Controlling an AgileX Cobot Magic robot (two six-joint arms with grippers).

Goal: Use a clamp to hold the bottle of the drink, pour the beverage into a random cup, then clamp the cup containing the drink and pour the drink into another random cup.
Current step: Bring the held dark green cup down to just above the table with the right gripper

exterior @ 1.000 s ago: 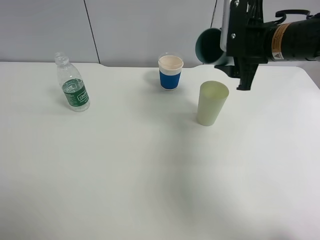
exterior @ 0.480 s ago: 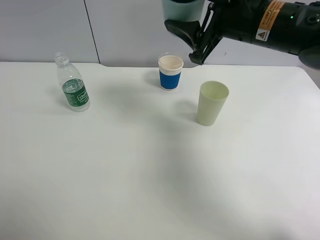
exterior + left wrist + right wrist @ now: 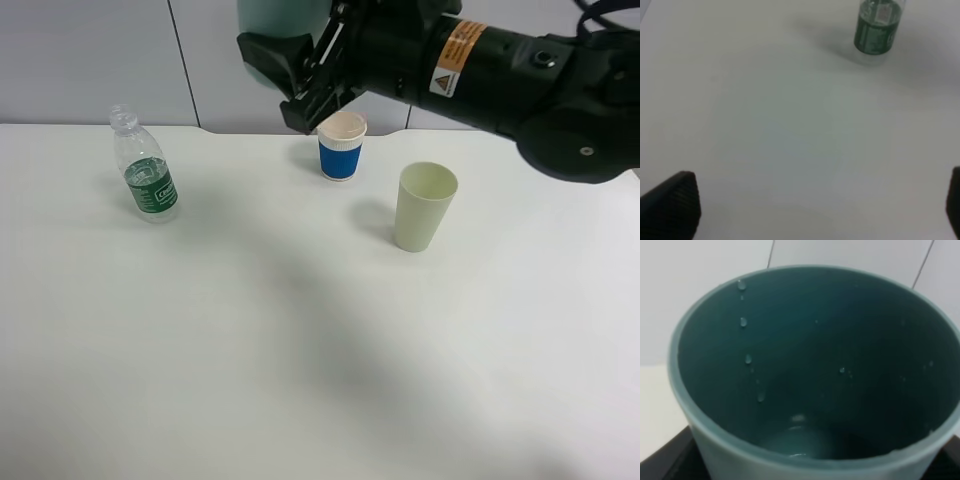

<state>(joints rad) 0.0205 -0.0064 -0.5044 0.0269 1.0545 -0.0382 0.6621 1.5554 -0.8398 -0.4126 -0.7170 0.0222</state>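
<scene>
My right gripper (image 3: 292, 58) is shut on the teal cup (image 3: 282, 16), held high near the back wall, left of the white paper cup. In the right wrist view the teal cup (image 3: 810, 380) fills the frame, with drops on its dark inner wall and only a trace of clear liquid at the bottom. The tall pale green cup (image 3: 424, 206) stands upright on the table, below and right of the gripper. The bottle (image 3: 146, 172) with a green label stands at the far left. My left gripper (image 3: 812, 202) is open over bare table, well short of the bottle (image 3: 878, 26).
A white paper cup with a blue sleeve (image 3: 341, 146) stands near the back of the white table (image 3: 300, 350), just below the right arm. The bulky black right arm (image 3: 500, 70) spans the upper right of the exterior view.
My right arm has swung left with the teal cup, from above the pale green cup to past the paper cup. The cup has turned from lying sideways to roughly upright.
</scene>
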